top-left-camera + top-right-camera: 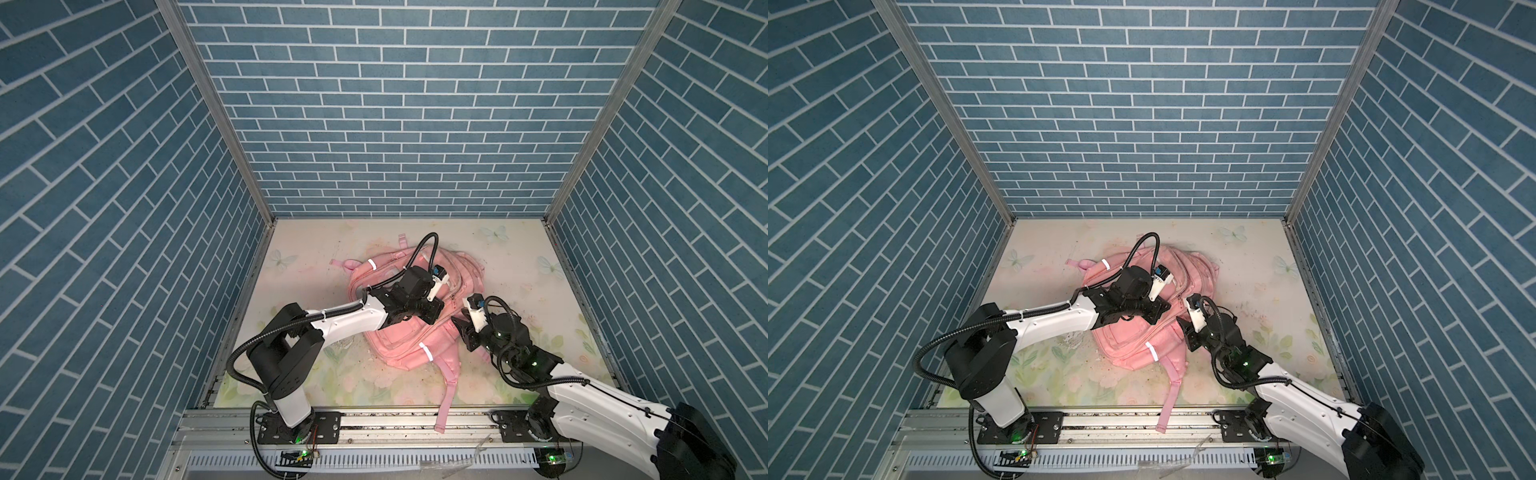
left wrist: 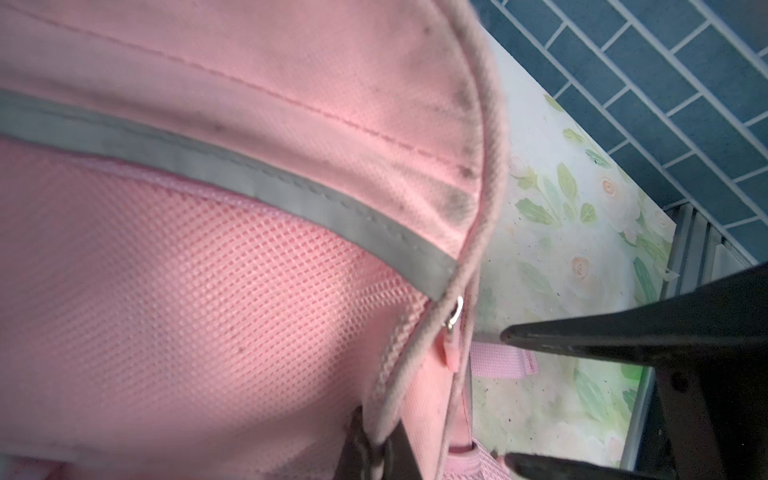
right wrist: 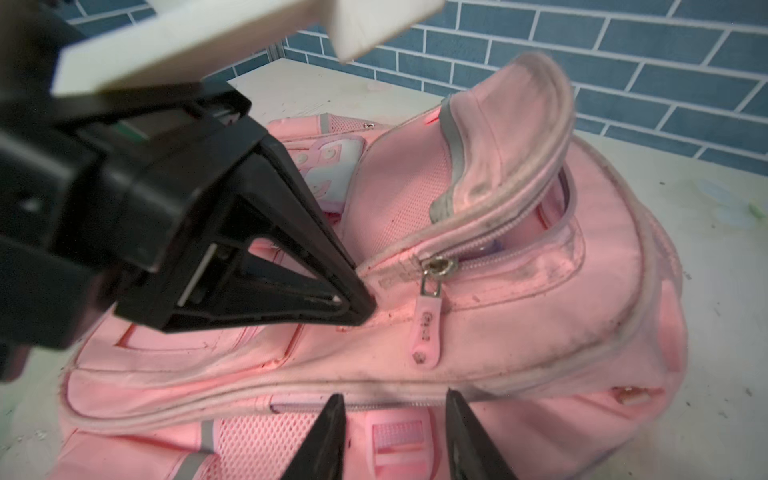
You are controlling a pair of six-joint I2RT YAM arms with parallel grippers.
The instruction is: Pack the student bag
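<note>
Student bag (image 1: 399, 345): pink and soft, lying flat on the flowered table (image 1: 519, 266), about the middle of it. I see it the same way in both top views (image 1: 1125, 345).
Left pincer (image 3: 361, 307): nearly closed, with its tips nipping the student bag's cloth just beside the end of the open pocket's zip. On my left wrist camera the bag's piped edge runs in between the dark tips (image 2: 374, 453).
Right pincer (image 3: 395, 399): jaws parted to a middling gap with nothing between them. It hovers at the side of the student bag, tips near the long zip seam, and I cannot tell whether they touch it.
Pocket (image 3: 519, 137): zip partly undone, and the upper lip stands up off the student bag.
Zip pull (image 3: 428, 320): a pink tab hanging from a metal slider, just beside the left pincer's tips and not gripped.
Grey strip (image 2: 249, 183): runs across the student bag, right along the edge of its mesh panel (image 2: 187, 324).
Strap (image 1: 444, 395): trails from the student bag's near end and over the metal rail (image 1: 374, 419).
</note>
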